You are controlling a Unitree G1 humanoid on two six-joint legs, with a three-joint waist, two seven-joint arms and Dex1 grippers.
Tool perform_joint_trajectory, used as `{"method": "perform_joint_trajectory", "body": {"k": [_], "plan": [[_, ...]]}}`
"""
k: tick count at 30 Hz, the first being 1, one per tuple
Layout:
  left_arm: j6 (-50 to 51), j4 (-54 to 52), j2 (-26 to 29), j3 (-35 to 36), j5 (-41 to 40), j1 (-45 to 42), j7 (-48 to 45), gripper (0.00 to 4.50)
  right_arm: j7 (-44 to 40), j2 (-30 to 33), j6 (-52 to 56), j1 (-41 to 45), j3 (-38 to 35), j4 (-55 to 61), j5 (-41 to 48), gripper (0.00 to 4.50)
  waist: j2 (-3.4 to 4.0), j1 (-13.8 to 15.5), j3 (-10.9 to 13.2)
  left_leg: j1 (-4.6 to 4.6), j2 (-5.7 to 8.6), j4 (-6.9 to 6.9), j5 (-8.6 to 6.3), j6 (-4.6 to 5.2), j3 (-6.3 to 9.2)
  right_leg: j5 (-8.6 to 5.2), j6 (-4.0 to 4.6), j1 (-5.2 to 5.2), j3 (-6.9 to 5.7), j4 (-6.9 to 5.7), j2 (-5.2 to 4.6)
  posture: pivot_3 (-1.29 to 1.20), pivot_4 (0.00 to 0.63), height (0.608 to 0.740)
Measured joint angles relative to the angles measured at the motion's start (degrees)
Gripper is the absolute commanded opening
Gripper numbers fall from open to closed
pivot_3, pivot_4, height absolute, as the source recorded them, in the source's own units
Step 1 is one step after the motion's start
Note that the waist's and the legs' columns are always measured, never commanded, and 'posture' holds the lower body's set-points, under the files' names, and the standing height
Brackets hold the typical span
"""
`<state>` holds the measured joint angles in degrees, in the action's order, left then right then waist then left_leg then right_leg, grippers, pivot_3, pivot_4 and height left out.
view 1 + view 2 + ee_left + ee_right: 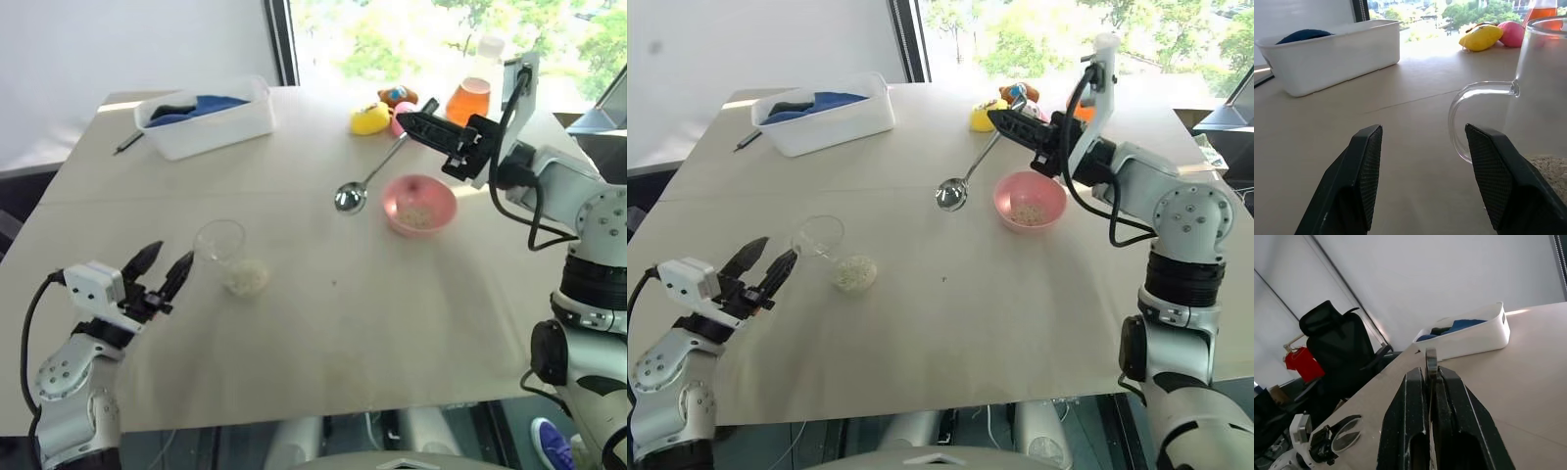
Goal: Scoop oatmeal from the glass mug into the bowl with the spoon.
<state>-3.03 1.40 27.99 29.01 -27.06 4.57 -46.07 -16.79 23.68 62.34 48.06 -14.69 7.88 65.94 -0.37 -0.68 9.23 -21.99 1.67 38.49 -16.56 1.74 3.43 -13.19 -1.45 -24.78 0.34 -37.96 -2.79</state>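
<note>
Right gripper: clamped on the handle end of the spoon; raised above the table, beyond the bowl.
Spoon: hangs slanted from the grip, scoop end low, beside the bowl and apart from it. Right wrist view: handle tip protrudes between the pressed fingers.
Bowl: pink, upright on the table; a little oatmeal on its floor.
Left gripper: parted, empty; low over the table, just beside the glass mug.
Glass mug: head views do not settle its posture. Left wrist view: clear handle sits ahead of the right finger's tip, neither pad touching it.
Oatmeal: pale heap at the mug's base; left wrist view places it inside the glass.
White tub: far corner, blue cloth inside; dark pen beside it.
Far edge: yellow toy, orange-liquid flask.
Right wrist view: black office chair beyond the table.
</note>
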Motion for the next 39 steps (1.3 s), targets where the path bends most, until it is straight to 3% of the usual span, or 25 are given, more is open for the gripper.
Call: {"method": "perform_joint_trajectory", "body": {"k": [8,21,24,28,39], "plan": [[0.3,8.7,3.1,-3.3,-0.2,-8.6,-4.2,2.82,1.9,0.2,-0.2,-0.7,-0.5,1.0,1.1,0.0,-0.04,-0.1,0.0,-0.01,0.0,0.0,0.0,0.0,0.0,0.0,0.0,-0.01,-0.02,0.01,0.01,0.0,0.15,0.74],[-0.1,15.7,5.5,-5.4,0.7,-14.6,-6.7,2.82,3.3,0.1,-1.7,-2.0,-0.9,2.5,1.3,0.0,-0.04,-0.2,0.0,-0.02,-0.01,-0.01,0.0,0.0,0.0,0.0,-0.01,-0.02,0.0,0.02,0.01,0.0,0.15,0.74],[-0.1,15.7,5.5,-5.4,0.7,-14.7,-7.1,2.01,3.5,0.1,-2.0,-2.9,-0.9,2.7,1.3,0.0,-0.04,-0.2,0.0,-0.02,-0.01,-0.02,0.0,0.0,0.0,0.0,-0.01,-0.03,0.01,0.02,0.01,0.0,0.15,0.74],[-0.1,15.7,5.4,-6.1,0.7,-14.6,-7.2,0.23,3.6,0.1,-2.6,-3.3,-0.9,2.8,1.3,0.0,-0.04,-0.2,0.0,-0.02,-0.01,-0.02,0.0,0.0,0.01,0.0,-0.01,-0.03,0.01,0.01,0.01,0.0,0.15,0.74],[1.1,12.4,3.9,-7.2,0.5,-13.2,-6.1,0.1,3.6,-0.1,-3.9,-3.6,-0.9,2.9,1.2,0.0,-0.04,-0.1,0.0,-0.02,-0.01,-0.03,0.0,0.0,0.01,0.0,-0.01,-0.03,0.01,0.02,-0.02,0.0,0.15,0.74]]}}
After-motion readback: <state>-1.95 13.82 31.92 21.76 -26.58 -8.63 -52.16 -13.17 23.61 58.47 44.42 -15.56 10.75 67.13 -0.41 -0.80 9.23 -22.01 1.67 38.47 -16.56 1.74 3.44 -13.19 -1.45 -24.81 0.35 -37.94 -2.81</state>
